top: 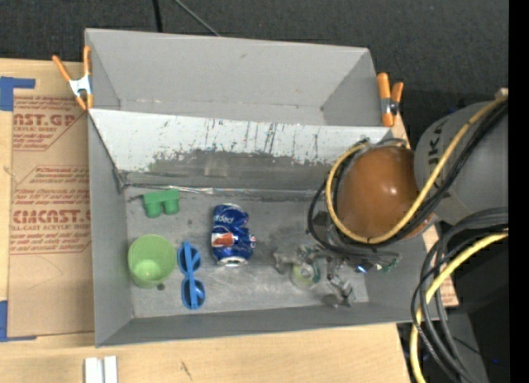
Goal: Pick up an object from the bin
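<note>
Gripper position: the gripper [329,279] is low in the right front part of the bin [111,208], close to the floor, under the arm's orange cover [376,193].
Gripper state: it cannot be told whether it stands apart or together; the wrist and cables hide most of it.
Nearest thing: a small pale greenish thing [303,272] lies on the bin floor just beside the gripper, on its left side in the view. What kind of thing it is cannot be made out.
Contact: whether the gripper touches this thing cannot be told, and nothing can be seen clamped in it.
Other things: a crushed blue can [231,236] lies near the middle of the floor. Blue toy glasses [191,275], a green cup [151,259] and a green block [161,202] sit to the left, well apart from the gripper.
Done so far: judging by the pose, the arm has been brought down to floor level beside a likely target.
Left to do: no grasp shows and nothing is lifted. Taking firm hold of a thing and raising it clear of the bin both appear to lie ahead.
Progress: early to middle. The approach looks made, but the pick itself is not yet shown.
</note>
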Motion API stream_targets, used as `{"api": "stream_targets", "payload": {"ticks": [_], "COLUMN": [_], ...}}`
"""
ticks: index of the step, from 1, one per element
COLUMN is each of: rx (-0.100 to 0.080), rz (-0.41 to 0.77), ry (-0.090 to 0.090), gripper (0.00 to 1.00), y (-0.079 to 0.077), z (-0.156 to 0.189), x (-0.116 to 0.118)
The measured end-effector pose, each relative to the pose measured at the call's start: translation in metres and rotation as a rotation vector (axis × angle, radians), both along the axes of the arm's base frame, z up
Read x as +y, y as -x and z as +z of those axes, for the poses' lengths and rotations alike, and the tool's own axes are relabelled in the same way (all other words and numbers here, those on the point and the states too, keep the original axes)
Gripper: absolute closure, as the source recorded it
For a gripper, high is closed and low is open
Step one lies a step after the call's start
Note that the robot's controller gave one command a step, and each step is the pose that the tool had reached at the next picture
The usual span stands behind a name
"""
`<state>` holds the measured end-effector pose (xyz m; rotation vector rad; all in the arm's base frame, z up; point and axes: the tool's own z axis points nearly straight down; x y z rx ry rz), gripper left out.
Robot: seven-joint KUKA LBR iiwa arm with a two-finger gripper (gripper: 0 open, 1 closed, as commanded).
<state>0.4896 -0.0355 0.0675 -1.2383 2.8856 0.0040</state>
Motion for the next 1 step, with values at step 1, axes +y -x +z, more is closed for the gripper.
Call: {"api": "stream_targets", "payload": {"ticks": [1], "rx": [0.001], "rz": [-0.003], "ry": [0.001], "gripper": [1.0], "y": [-0.0002], "z": [0.0018], "x": [-0.0006]}}
